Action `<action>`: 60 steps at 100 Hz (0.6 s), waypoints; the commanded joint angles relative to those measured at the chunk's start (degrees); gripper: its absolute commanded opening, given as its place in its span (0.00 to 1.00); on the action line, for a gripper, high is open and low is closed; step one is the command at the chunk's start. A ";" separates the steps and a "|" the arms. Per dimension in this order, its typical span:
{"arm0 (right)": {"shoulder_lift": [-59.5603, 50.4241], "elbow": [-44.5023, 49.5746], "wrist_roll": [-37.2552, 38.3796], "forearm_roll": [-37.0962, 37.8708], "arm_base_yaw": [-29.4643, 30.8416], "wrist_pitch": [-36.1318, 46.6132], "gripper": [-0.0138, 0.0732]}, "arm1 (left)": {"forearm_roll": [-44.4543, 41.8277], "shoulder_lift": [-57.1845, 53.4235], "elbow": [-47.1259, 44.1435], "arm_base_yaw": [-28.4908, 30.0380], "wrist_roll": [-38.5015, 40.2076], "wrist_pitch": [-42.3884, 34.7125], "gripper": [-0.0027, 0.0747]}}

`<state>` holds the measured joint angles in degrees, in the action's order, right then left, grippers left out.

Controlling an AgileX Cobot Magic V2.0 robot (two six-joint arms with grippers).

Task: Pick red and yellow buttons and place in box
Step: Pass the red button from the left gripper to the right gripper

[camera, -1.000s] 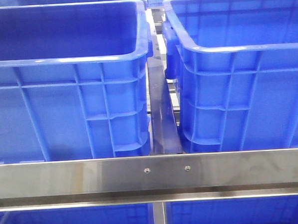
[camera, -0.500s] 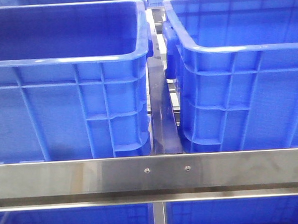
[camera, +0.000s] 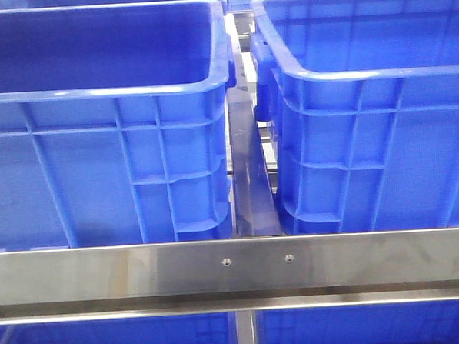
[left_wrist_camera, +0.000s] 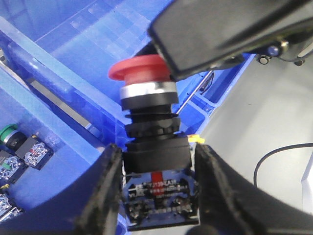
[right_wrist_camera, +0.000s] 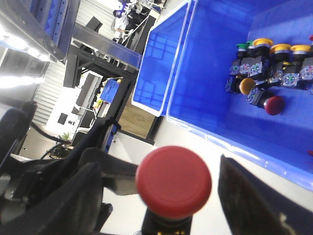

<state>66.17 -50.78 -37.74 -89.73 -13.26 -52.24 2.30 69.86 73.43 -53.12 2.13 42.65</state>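
Observation:
My left gripper (left_wrist_camera: 159, 188) is shut on the black base block of a red button (left_wrist_camera: 139, 68), whose cap points away from the wrist. In the right wrist view the same red cap (right_wrist_camera: 173, 180) sits between the spread fingers of my right gripper (right_wrist_camera: 164, 193), with a gap on each side. One right finger (left_wrist_camera: 220, 29) overlaps the cap in the left wrist view. A blue box (right_wrist_camera: 210, 73) holds several buttons: yellow-capped ones (right_wrist_camera: 262, 43), an orange one (right_wrist_camera: 247, 85) and a red one (right_wrist_camera: 274, 105). No gripper shows in the front view.
Two large blue crates, left (camera: 105, 148) and right (camera: 366, 134), stand side by side behind a steel rail (camera: 234, 268), with a narrow gap between them. A crate in the left wrist view (left_wrist_camera: 88, 44) holds a green button (left_wrist_camera: 7, 132) and contact blocks. A black cable (left_wrist_camera: 279, 156) lies on the pale surface.

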 commanded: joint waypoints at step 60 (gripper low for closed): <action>2.19 -1.98 -2.67 -4.73 -0.16 -6.91 0.37 | 0.03 -1.54 1.74 -0.41 -0.05 -3.53 0.02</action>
<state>69.39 -50.83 -38.56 -90.38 -13.26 -55.86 1.92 69.74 73.43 -53.12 2.13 43.78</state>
